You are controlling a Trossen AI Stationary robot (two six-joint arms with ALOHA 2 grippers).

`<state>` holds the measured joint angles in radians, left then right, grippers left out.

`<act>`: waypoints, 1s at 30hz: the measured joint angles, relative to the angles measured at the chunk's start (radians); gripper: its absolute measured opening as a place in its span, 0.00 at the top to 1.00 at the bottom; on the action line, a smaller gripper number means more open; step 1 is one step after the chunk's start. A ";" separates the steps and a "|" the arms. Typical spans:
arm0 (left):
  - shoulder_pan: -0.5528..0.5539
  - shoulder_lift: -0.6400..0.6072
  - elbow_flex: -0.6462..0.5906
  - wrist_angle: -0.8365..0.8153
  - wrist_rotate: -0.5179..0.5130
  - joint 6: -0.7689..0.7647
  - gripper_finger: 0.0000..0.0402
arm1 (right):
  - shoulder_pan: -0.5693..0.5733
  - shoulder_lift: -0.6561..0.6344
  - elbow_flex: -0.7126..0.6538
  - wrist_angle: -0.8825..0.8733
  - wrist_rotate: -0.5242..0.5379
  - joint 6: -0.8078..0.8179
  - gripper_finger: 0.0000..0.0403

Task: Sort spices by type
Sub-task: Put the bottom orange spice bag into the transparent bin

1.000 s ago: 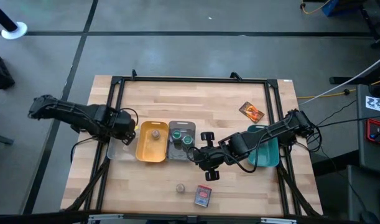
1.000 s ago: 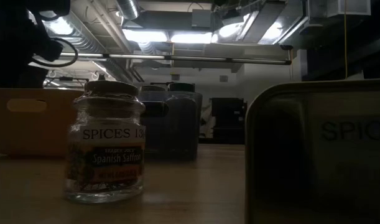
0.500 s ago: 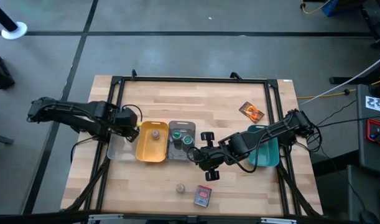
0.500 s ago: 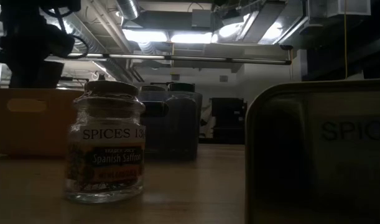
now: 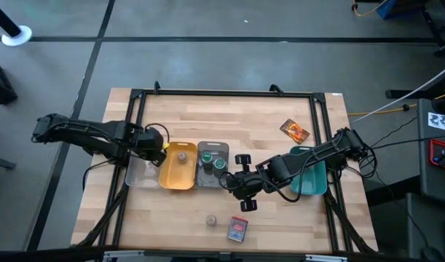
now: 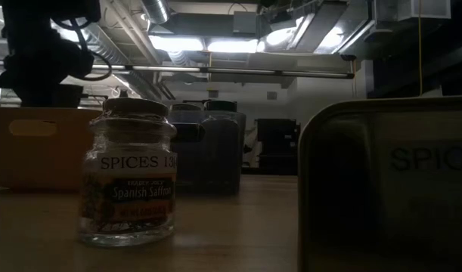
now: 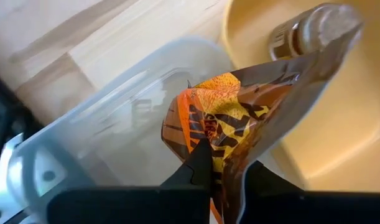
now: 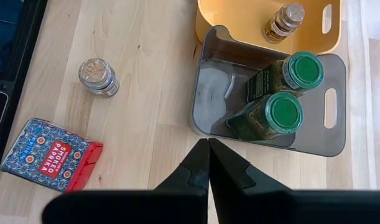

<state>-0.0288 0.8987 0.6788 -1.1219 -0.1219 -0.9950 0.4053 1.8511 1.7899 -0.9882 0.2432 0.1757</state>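
Landmark: grey tray (image 5: pixel 212 164), mid-tabletop (image 5: pixel 266 109).

- Nearest the front edge, well short of the grey tray: one tan jar (image 5: pixel 211 219) and, just beside it, one red box (image 5: pixel 237 230). Both unsorted.
- Right gripper (image 5: pixel 223 181): at the grey tray's near right corner, fingers together, holding nothing.
- In the grey tray: two green-lidded jars (image 8: pixel 294 72), side by side. This type appears complete.
- Yellow tray (image 5: pixel 176 166), touching the grey tray's left side: second tan jar (image 5: pixel 182 155). Half done.
- Clear tray (image 7: pixel 115 130), left of the yellow tray: left gripper (image 5: pixel 157 151) above it, clamped on an orange packet (image 7: pixel 239 130), not yet released.
- Teal tray (image 5: pixel 309 172), well right of the grey tray: contents hidden by the right arm.
- Far right, beyond the teal tray: second orange packet (image 5: pixel 295 131), unsorted.

Second red box not seen.
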 joint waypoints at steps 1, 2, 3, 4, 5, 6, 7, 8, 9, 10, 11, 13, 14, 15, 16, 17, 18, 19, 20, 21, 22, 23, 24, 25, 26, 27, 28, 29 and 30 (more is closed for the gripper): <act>0.000 0.002 0.000 0.010 0.000 0.000 0.97 | 0.000 0.000 0.000 0.000 0.000 0.000 0.98; 0.000 0.007 0.000 0.015 0.000 0.000 0.96 | 0.000 0.000 0.000 0.000 0.000 0.000 0.98; 0.000 0.011 0.000 0.014 0.000 0.000 0.95 | 0.000 0.000 0.000 0.000 0.000 0.000 0.98; 0.000 0.017 0.000 0.009 0.000 0.000 0.94 | 0.000 0.000 0.000 0.000 0.000 0.000 0.98; 0.000 0.026 0.000 0.008 0.000 0.000 0.92 | 0.000 0.000 0.000 0.000 0.000 0.000 0.98; 0.000 0.033 0.000 0.008 0.000 0.000 0.92 | 0.000 0.000 0.000 0.000 0.000 0.000 0.98; 0.000 0.042 0.000 0.008 0.000 0.000 0.91 | 0.000 0.000 0.000 0.000 0.000 0.000 0.98; 0.000 0.052 0.000 0.010 0.000 0.000 0.90 | 0.000 0.000 0.000 0.000 0.000 0.000 0.98; 0.000 0.062 0.000 0.014 0.000 0.000 0.90 | 0.000 0.000 0.000 0.000 0.000 0.000 0.98; 0.000 0.073 0.000 0.018 0.000 0.004 0.89 | 0.000 0.000 0.000 0.000 0.000 0.000 0.98; 0.000 0.082 0.000 0.020 0.000 0.016 0.89 | 0.000 0.000 0.000 0.000 0.000 0.000 0.98; 0.000 0.100 0.000 0.024 0.003 0.064 0.87 | 0.000 0.000 0.000 0.000 0.000 0.000 0.98; 0.000 0.107 0.000 0.028 0.005 0.085 0.86 | 0.000 0.000 0.000 0.000 0.000 0.000 0.98; 0.000 0.112 0.000 0.033 0.008 0.102 0.84 | 0.000 0.000 0.000 0.000 0.000 0.000 0.98; 0.000 0.115 0.000 0.036 0.010 0.114 0.83 | 0.000 0.000 0.000 0.000 0.000 0.000 0.98; 0.000 0.118 0.000 0.036 0.014 0.118 0.81 | 0.000 0.000 0.000 0.000 0.000 0.000 0.98; 0.000 0.118 0.000 0.033 0.016 0.126 0.79 | 0.000 0.000 0.000 0.000 0.000 0.000 0.98; 0.000 0.118 0.000 0.033 0.017 0.137 0.76 | 0.000 0.000 0.000 0.000 0.000 0.000 0.98; 0.000 0.118 0.000 0.033 0.018 0.139 0.74 | 0.000 0.000 0.000 0.000 0.000 0.000 0.98; 0.000 0.118 0.000 0.033 0.022 0.139 0.71 | 0.000 0.000 0.000 0.000 0.000 0.000 0.98; 0.000 0.118 0.000 0.033 0.032 0.139 0.69 | 0.000 0.000 0.000 0.000 0.000 0.000 0.98; 0.000 0.118 0.000 0.034 0.042 0.141 0.66 | 0.000 0.000 0.000 0.000 0.000 -0.001 0.98; 0.000 0.118 0.000 0.033 0.058 0.146 0.64 | 0.000 0.000 0.000 0.000 0.000 -0.001 0.98; 0.000 0.118 0.000 0.033 0.076 0.157 0.62 | 0.000 0.000 0.000 0.000 0.000 0.000 0.98; 0.000 0.118 0.000 0.032 0.094 0.169 0.60 | 0.000 0.000 0.000 0.000 0.000 -0.001 0.98; 0.000 0.118 0.005 0.024 0.113 0.187 0.59 | 0.000 0.000 0.000 0.000 0.000 -0.001 0.98; 0.000 0.118 0.011 0.017 0.135 0.208 0.57 | 0.000 0.000 0.000 0.000 0.000 -0.001 0.98; 0.000 0.118 0.019 0.011 0.156 0.233 0.56 | 0.000 0.000 0.000 0.000 0.000 -0.001 0.98; 0.000 0.118 0.027 0.002 0.175 0.255 0.56 | 0.000 0.000 0.000 0.000 0.000 -0.001 0.98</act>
<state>-0.0288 1.0164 0.7063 -1.1203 0.0529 -0.7401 0.4053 1.8511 1.7897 -0.9882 0.2428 0.1749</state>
